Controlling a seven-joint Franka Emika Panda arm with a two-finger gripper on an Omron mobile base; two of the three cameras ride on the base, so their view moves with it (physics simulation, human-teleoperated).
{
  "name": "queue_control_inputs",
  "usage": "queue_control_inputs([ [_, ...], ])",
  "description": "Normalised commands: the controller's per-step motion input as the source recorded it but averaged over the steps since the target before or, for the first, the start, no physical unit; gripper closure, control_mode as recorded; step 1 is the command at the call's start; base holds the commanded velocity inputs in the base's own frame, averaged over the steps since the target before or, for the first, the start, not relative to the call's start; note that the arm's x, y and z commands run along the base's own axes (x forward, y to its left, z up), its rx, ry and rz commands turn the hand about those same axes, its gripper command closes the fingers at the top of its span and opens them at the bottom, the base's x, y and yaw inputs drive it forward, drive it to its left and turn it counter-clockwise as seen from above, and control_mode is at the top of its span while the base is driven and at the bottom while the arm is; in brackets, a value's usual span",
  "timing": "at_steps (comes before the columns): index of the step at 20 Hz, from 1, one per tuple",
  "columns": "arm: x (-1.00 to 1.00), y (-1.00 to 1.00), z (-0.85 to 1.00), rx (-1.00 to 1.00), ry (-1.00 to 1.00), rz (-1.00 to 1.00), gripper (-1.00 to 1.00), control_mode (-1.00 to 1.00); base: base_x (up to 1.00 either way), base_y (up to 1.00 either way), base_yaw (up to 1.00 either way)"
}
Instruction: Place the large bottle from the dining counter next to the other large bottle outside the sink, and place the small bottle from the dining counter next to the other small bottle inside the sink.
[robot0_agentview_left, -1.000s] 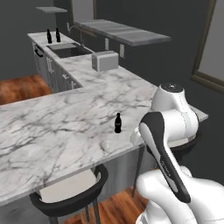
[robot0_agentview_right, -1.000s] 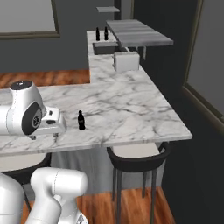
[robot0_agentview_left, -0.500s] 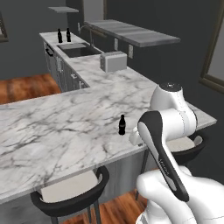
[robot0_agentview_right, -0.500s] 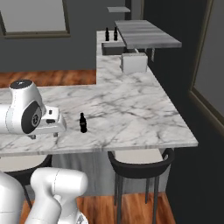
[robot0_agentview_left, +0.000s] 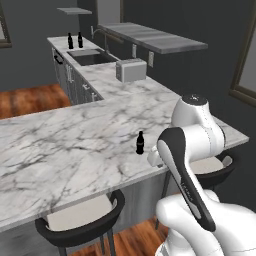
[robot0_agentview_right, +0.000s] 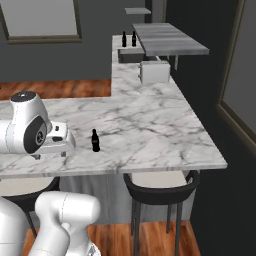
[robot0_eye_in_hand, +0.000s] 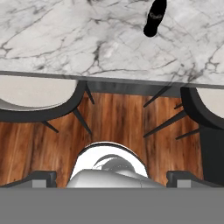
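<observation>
The small bottle from the dining counter, short and black, stands upright near the front edge of the white marble dining counter. My gripper hangs open and empty over that edge, pointing down, a short way from the bottle and apart from it. Far back, two tall dark bottles stand side by side on the counter behind the sink. The other small bottle is hidden from view.
A grey toaster sits on the counter to the right of the sink. Black stools stand under the counter's overhang. A dark faucet curves over the sink, and a grey shelf runs along the wall.
Both base views have shifted a little, so the camera has moved with the base. The arm keeps its pose, the bottle stands where it was, and the gripper stays open.
</observation>
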Motion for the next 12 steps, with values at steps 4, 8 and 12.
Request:
queue_control_inputs([
  [4, 0.0, 0.0, 0.0, 0.0, 0.0, 0.0, -1.0, 1.0, 0.0, 0.0, 0.0],
  [8, 0.0, 0.0, 0.0, 0.0, 0.0, 0.0, -1.0, 1.0, 0.0, 0.0, 0.0],
  [12, 0.0, 0.0, 0.0, 0.0, 0.0, 0.0, -1.0, 1.0, 0.0, 0.0, 0.0],
])
